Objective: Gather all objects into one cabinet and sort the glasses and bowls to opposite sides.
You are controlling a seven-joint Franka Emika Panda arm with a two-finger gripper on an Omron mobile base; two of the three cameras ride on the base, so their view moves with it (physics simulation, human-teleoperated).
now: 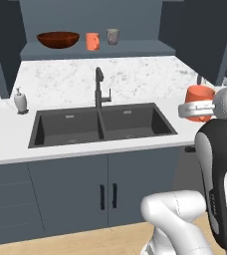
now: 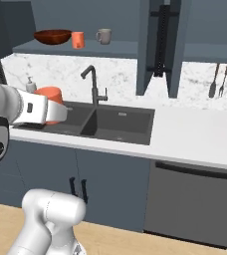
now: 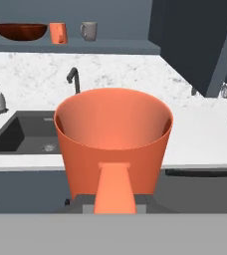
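Left base view: a dark slate-blue wall cabinet [image 1: 98,50] stands open above a marble counter and a double sink [image 1: 101,125]. On its shelf, from left to right, sit a wide reddish-brown wooden bowl [image 1: 58,39], a small orange cup [image 1: 92,41] and a grey-beige mug [image 1: 112,36], each a little apart from the next. At the right, over the counter beside the sink, the gripper [image 1: 197,110] holds a second orange mug [image 1: 199,97] upright in the air.

Right base view: the same held mug appears at the left, above the sink's near edge, half hidden by the white hand. The shelf items sit in the same order. Utensils [image 2: 223,82] hang on the far right wall.

Hand view: the held mug sits close, its open mouth up and its handle between the closed fingers, which clamp it.

Handling, as a judgement: the mug looks rigid, light, smooth and rather slippery, so a handle grip may let it swing. The bowl looks heavier and wide; its rim seems the only place to pinch.

No brand, label or writing is readable anywhere.
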